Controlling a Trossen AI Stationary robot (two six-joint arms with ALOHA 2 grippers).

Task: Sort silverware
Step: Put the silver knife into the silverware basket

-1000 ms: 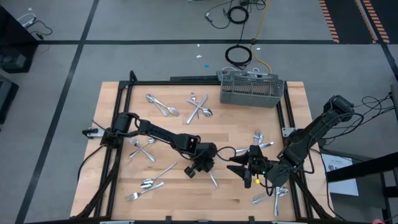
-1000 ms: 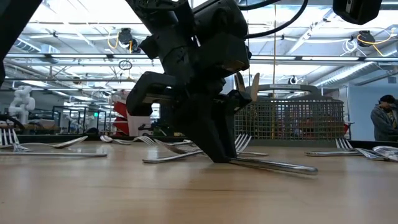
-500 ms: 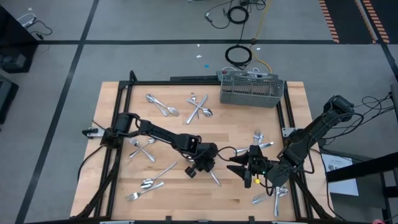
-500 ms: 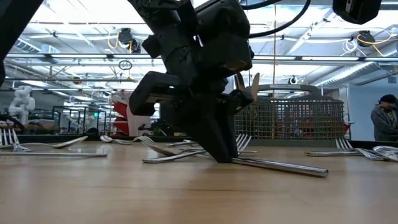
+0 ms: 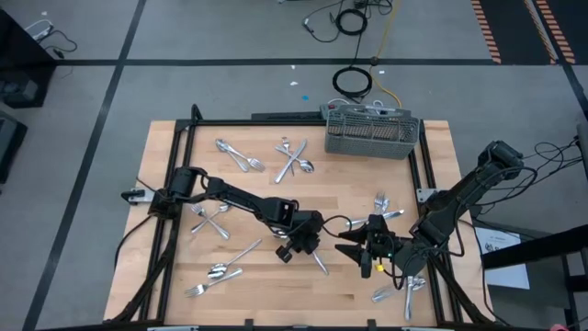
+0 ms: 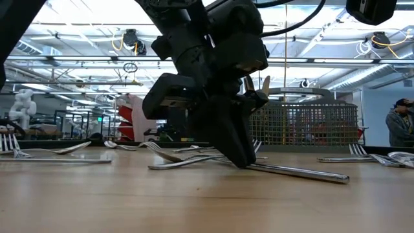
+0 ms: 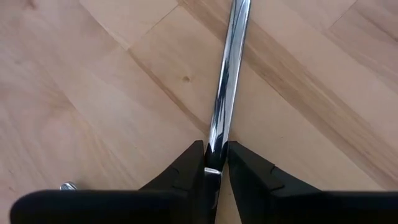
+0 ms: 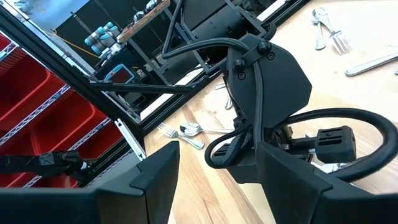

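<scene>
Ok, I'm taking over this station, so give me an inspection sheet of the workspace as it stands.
Surface: wooden table, black frame around it.
Job's things: silverware scattered in groups; grey caddy at the far edge.
Clutter: nothing seen.
Grippers: left tool shut on a knife lying on the wood; right tool open, empty, facing it close by.
Cables: coiled cable on the floor beyond the table.
Surroundings: a person at the low view's right edge; red bins on shelving.

left end effector (image 5: 307,246) has slid toward the right arm — dragging the pinched knife (image 6: 304,172) along the table.
</scene>
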